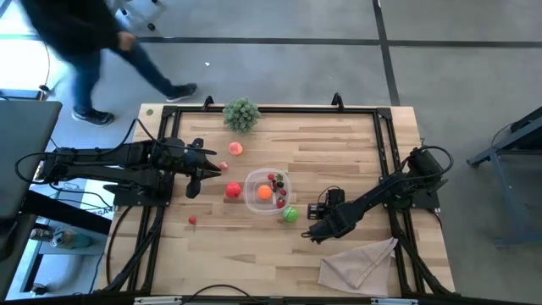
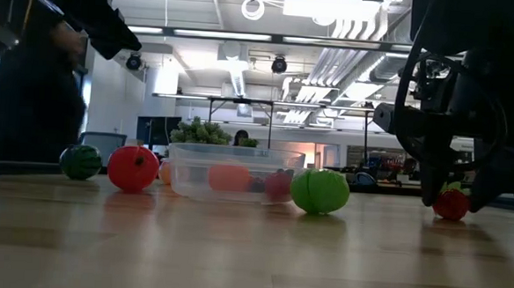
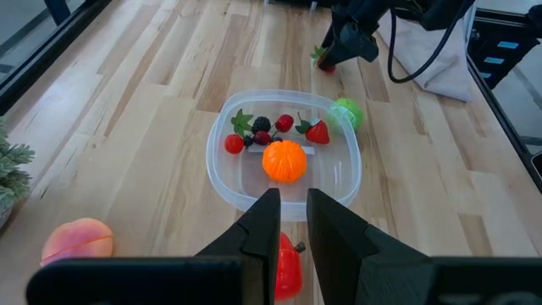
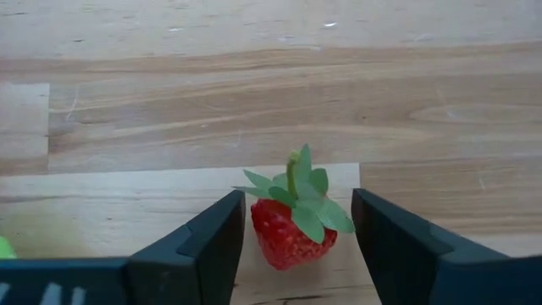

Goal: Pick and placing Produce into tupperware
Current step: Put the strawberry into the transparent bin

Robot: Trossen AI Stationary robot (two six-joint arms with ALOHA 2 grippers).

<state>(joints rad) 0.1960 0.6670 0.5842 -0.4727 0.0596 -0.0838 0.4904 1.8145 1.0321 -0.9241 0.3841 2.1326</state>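
The clear tupperware [image 1: 268,191] stands mid-table and holds an orange [image 3: 284,160], a small strawberry and several berries. A green fruit [image 1: 290,214] lies against its near right corner. A red fruit [image 1: 233,191] lies at its left, and a peach [image 1: 235,148] farther back. A strawberry [image 4: 288,233] with green leaves lies on the table right of the container. My right gripper [image 4: 296,212] is open and low over it [image 1: 313,235], one finger on each side. My left gripper [image 3: 292,199] hangs empty above the red fruit, left of the container [image 1: 217,169], its fingers a narrow gap apart.
A grey-green plant sprig [image 1: 241,113] stands at the far edge. A beige cloth [image 1: 360,263] lies at the near right. Two small red fruits [image 1: 192,220] [image 1: 223,166] lie left of the container. A person [image 1: 85,51] walks past the far left corner.
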